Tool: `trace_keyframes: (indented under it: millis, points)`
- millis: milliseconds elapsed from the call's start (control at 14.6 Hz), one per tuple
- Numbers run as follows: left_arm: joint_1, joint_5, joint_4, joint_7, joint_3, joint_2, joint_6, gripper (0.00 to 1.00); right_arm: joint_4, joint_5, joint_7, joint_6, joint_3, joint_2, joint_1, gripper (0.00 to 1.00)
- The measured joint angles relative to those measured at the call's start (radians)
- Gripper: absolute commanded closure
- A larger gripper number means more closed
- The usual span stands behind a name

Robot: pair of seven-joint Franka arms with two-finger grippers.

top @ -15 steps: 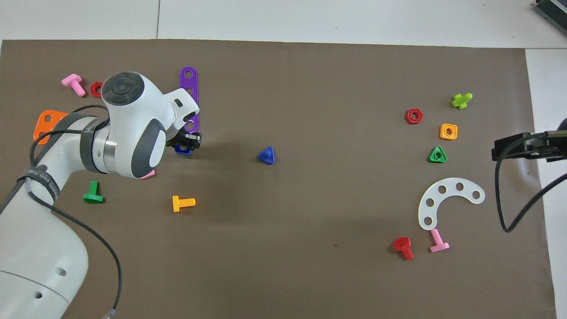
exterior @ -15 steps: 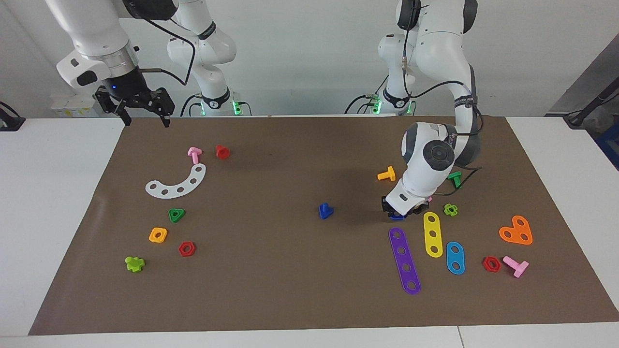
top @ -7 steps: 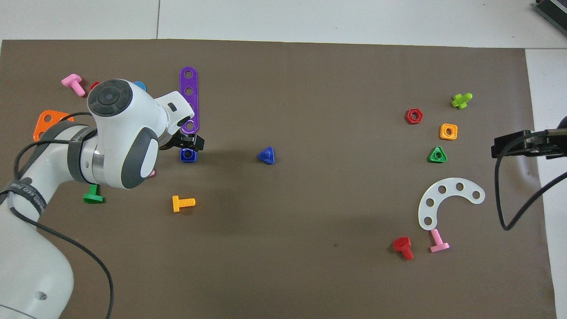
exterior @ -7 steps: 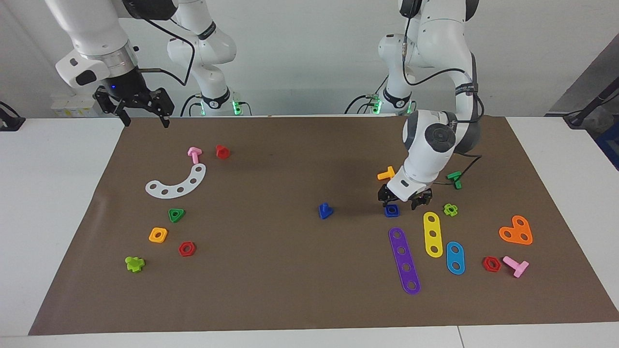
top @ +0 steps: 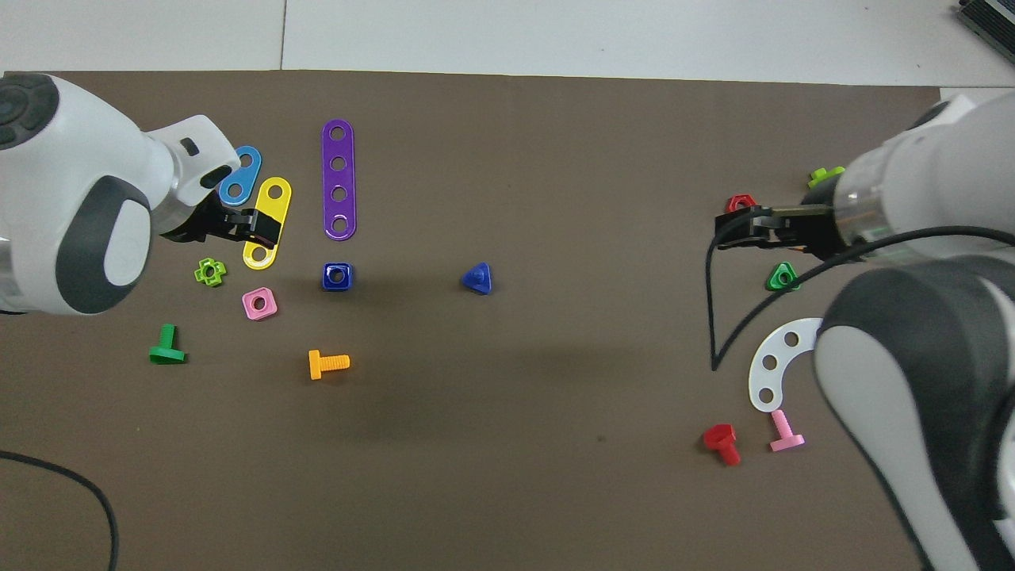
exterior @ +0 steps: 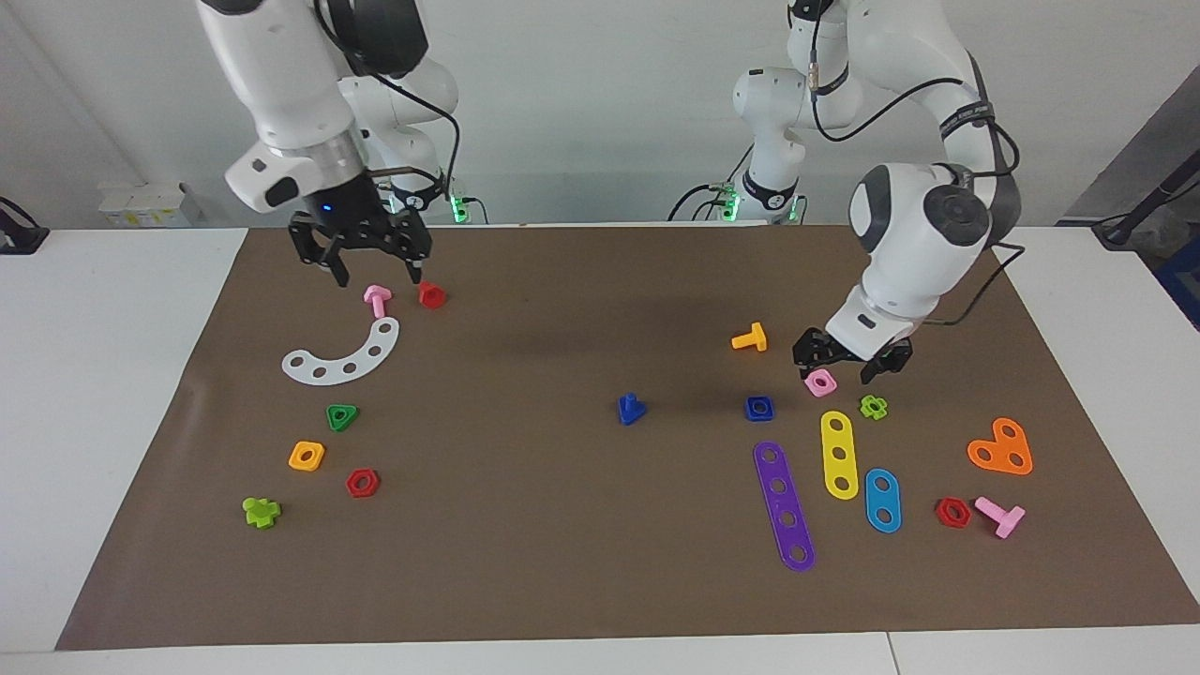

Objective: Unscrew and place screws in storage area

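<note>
The dark blue triangular-head bolt (exterior: 630,410) lies on the brown mat (exterior: 525,562) near its middle, also shown in the overhead view (top: 477,278). Its dark blue square nut (exterior: 759,408) (top: 337,276) lies apart from it, toward the left arm's end. My left gripper (exterior: 841,368) is open and empty, raised over a pink square nut (exterior: 820,382) beside the blue nut; from overhead it (top: 250,228) covers part of the yellow strip. My right gripper (exterior: 372,267) is open and empty, raised near a red nut and a green triangular nut.
Purple (exterior: 784,506), yellow (exterior: 840,454) and blue (exterior: 882,500) strips lie farther out than the blue nut. An orange bolt (exterior: 749,337), a green bolt (top: 166,346) and an orange heart plate (exterior: 1001,448) are near the left arm. A white arc (exterior: 342,354) and several nuts lie at the right arm's end.
My left gripper let go of the blue nut on the mat, rose and moved toward the left arm's end. My right arm swung in toward the red nut and the green triangular nut.
</note>
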Motion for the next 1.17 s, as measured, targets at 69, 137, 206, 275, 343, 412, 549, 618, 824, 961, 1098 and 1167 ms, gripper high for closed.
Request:
trace_keyframes:
  millis: [69, 137, 206, 275, 343, 412, 549, 618, 824, 961, 1098, 1167]
  points:
    - [0.028, 0.000, 0.015, 0.033, 0.001, -0.010, -0.027, 0.01, -0.004, 0.000, 0.071, 0.064, 0.001, 0.042, 0.051, 0.00]
    - [0.056, 0.000, 0.021, 0.067, 0.002, -0.021, -0.046, 0.01, -0.004, 0.000, 0.135, 0.127, 0.003, 0.090, 0.100, 0.00]
    - [0.084, 0.000, 0.022, 0.100, 0.003, -0.031, -0.062, 0.01, -0.002, 0.000, 0.191, 0.188, 0.004, 0.142, 0.144, 0.00]
    - [0.108, 0.005, 0.022, 0.128, 0.003, -0.039, -0.075, 0.01, 0.000, -0.001, 0.240, 0.246, 0.004, 0.197, 0.186, 0.00]
    - [0.126, 0.014, 0.022, 0.146, 0.004, -0.045, -0.084, 0.01, 0.003, -0.001, 0.279, 0.298, 0.005, 0.246, 0.224, 0.00]
    - [0.137, 0.027, 0.023, 0.154, 0.004, -0.053, -0.096, 0.01, 0.007, -0.002, 0.318, 0.343, 0.005, 0.294, 0.264, 0.00]
    - [0.142, 0.032, 0.024, 0.156, 0.004, -0.080, -0.124, 0.00, 0.029, -0.021, 0.376, 0.395, 0.005, 0.386, 0.333, 0.00]
    - [0.142, 0.033, 0.025, 0.156, 0.003, -0.101, -0.146, 0.00, 0.055, -0.039, 0.393, 0.412, 0.004, 0.434, 0.357, 0.01]
    - [0.145, 0.035, 0.026, 0.152, 0.004, -0.173, -0.222, 0.00, 0.102, -0.066, 0.404, 0.482, 0.003, 0.525, 0.375, 0.18]
    - [0.146, 0.036, 0.026, 0.138, 0.005, -0.212, -0.268, 0.00, 0.102, -0.074, 0.403, 0.504, -0.004, 0.543, 0.372, 0.32]
    - [0.146, 0.037, 0.022, 0.128, 0.005, -0.229, -0.291, 0.00, 0.103, -0.074, 0.402, 0.509, -0.006, 0.544, 0.372, 0.38]
    - [0.147, 0.042, 0.020, 0.121, 0.006, -0.230, -0.291, 0.00, 0.103, -0.074, 0.402, 0.509, -0.006, 0.544, 0.373, 0.38]
